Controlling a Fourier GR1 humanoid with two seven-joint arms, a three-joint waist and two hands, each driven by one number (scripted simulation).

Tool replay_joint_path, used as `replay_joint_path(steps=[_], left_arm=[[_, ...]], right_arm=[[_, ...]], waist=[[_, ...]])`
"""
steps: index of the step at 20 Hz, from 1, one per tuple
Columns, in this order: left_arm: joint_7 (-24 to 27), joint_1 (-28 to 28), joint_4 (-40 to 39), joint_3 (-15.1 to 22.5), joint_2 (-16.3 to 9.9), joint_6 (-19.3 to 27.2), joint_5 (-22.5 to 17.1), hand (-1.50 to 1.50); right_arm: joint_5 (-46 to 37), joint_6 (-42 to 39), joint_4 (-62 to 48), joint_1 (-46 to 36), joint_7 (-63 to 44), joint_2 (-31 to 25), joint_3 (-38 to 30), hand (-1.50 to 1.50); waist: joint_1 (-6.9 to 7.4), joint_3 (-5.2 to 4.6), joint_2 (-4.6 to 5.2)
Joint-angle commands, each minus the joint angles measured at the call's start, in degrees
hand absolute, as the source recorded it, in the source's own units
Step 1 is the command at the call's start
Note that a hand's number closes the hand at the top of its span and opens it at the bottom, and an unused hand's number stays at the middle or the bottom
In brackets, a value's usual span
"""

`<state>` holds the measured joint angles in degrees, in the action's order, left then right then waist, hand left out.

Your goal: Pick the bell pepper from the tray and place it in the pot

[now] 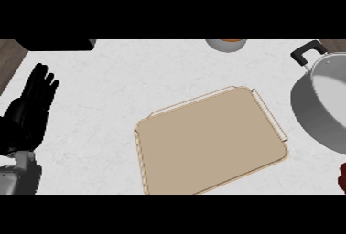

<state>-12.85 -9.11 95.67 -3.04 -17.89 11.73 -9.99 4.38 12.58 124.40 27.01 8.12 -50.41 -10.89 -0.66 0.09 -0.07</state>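
Bell pepper absent from tray; left to right: left hand [30, 103] resting at the left edge, fingers straight and spread, holding nothing; tan tray [209, 141] at centre; steel pot [324, 105] just beside it; dark red sliver [343, 179] at the lower right edge, possibly the pepper, too little shown to tell. Right hand out of view. Judged light, hollow, stiff-walled, glossy skin likely slippery; best wrapped across the widest part, not the stem

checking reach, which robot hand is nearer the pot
Only the left robot hand shows, open at the far left edge, across the tray from the pot. The right robot hand is not in view, so no comparison.
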Motion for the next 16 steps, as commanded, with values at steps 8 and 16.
replay_joint_path(steps=[8, 16], left_arm=[[3.38, -2.24, -4.56, 0.84, 2.67, -0.76, 1.63, 0.00], [2.42, -0.71, -2.06, 0.09, 1.62, -2.37, 0.71, 0.00]], right_arm=[[4.83, -10.01, -33.37, -21.79, 8.32, -1.94, -4.20, 1.50], [-15.74, 1.71, -52.32, -33.41, 13.30, -1.34, 2.24, 1.50]], waist=[[2.07, -0.04, 0.47], [3.06, -0.02, 0.49]])
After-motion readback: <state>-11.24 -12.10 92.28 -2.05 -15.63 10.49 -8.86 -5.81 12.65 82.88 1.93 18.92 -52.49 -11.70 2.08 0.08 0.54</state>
